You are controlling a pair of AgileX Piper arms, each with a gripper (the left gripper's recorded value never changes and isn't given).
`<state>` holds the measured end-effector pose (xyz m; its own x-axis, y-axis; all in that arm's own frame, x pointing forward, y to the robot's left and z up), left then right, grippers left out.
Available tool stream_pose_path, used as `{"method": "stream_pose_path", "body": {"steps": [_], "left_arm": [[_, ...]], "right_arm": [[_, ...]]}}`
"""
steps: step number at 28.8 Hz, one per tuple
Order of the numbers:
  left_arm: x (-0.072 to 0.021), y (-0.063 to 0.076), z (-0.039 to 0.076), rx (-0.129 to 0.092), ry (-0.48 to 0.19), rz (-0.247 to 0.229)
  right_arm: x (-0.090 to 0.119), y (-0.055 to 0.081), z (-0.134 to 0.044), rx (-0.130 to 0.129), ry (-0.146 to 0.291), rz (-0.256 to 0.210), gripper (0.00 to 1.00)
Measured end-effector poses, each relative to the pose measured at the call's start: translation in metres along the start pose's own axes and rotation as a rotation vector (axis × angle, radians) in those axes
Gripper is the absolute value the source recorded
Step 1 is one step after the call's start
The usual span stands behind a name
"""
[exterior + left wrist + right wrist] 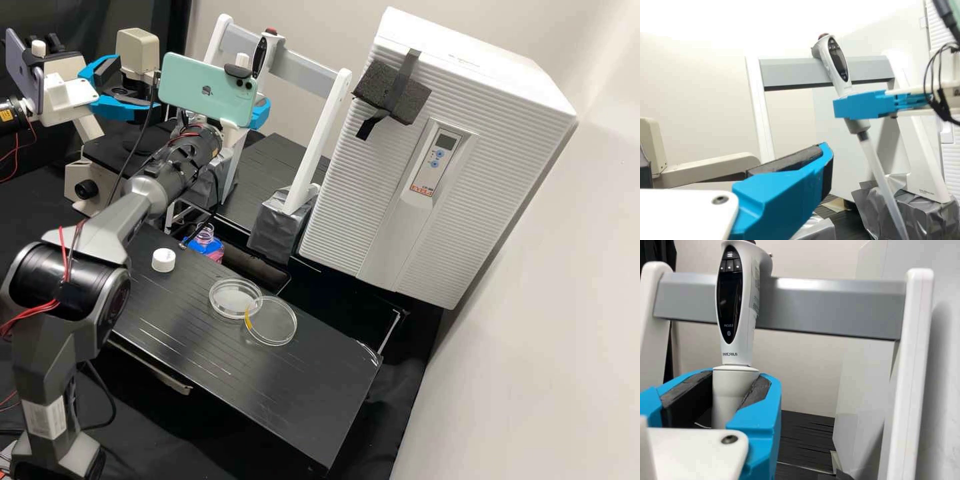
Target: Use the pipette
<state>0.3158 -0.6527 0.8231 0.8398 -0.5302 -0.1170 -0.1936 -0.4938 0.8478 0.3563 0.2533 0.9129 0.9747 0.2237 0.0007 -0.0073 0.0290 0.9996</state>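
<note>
A white electronic pipette with a dark display is just off the grey bar of its white rack. My right gripper is shut on the pipette's lower body, one blue finger on each side. The same grip appears farther off in the left wrist view, right gripper on the pipette, with a long clear tip below. My left gripper stands open to the left of the rack, holding nothing. One of its blue fingers shows close up.
On the black board lie a clear petri dish and its lid with a yellow streak at its rim. A white cap and an open bottle of pink liquid stand behind. A large white appliance stands at the right, a microscope at the left.
</note>
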Motion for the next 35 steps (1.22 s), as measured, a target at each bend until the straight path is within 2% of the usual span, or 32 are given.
{"method": "stream_pose_path", "body": {"steps": [9,11,12,13,17,18,20,26,29,32,34,35], "left_arm": [[-0.0017,-0.003,0.000,-0.001,0.002,-0.011],[-0.0020,-0.004,0.000,-0.001,0.002,-0.013],[-0.0021,-0.004,0.000,-0.001,0.002,-0.014],[-0.0032,-0.006,-0.001,-0.002,0.003,-0.021],[-0.0054,-0.010,-0.001,-0.008,0.006,-0.035],[-0.0061,-0.012,-0.001,-0.019,0.005,-0.040],[-0.0073,-0.014,-0.001,-0.026,0.007,-0.048],[-0.0138,-0.027,0.006,-0.035,-0.012,-0.089],[-0.0204,-0.037,0.011,-0.029,-0.033,-0.127],[-0.0284,-0.046,0.016,-0.033,-0.050,-0.152],[-0.0329,-0.048,0.018,-0.035,-0.058,-0.152],[-0.0366,-0.050,0.021,-0.031,-0.077,-0.147]], "right_arm": [[-0.001,0.013,-0.010,-0.008,0.032,0.049,0.00],[-0.004,0.015,-0.011,0.011,0.034,0.057,0.00],[-0.006,0.015,-0.010,0.028,0.033,0.060,0.00],[-0.012,0.015,-0.008,0.056,0.033,0.070,0.00],[-0.027,0.012,-0.002,0.135,0.032,0.100,0.00],[-0.034,0.009,0.000,0.158,0.033,0.113,0.00],[-0.042,0.006,0.003,0.174,0.034,0.130,0.00],[-0.066,-0.011,0.010,0.169,0.052,0.179,0.00],[-0.076,-0.020,0.010,0.174,0.068,0.220,0.00],[-0.083,-0.030,0.008,0.157,0.079,0.239,0.00],[-0.085,-0.034,0.006,0.145,0.091,0.246,0.00],[-0.087,-0.037,0.004,0.130,0.098,0.246,0.00]]}}
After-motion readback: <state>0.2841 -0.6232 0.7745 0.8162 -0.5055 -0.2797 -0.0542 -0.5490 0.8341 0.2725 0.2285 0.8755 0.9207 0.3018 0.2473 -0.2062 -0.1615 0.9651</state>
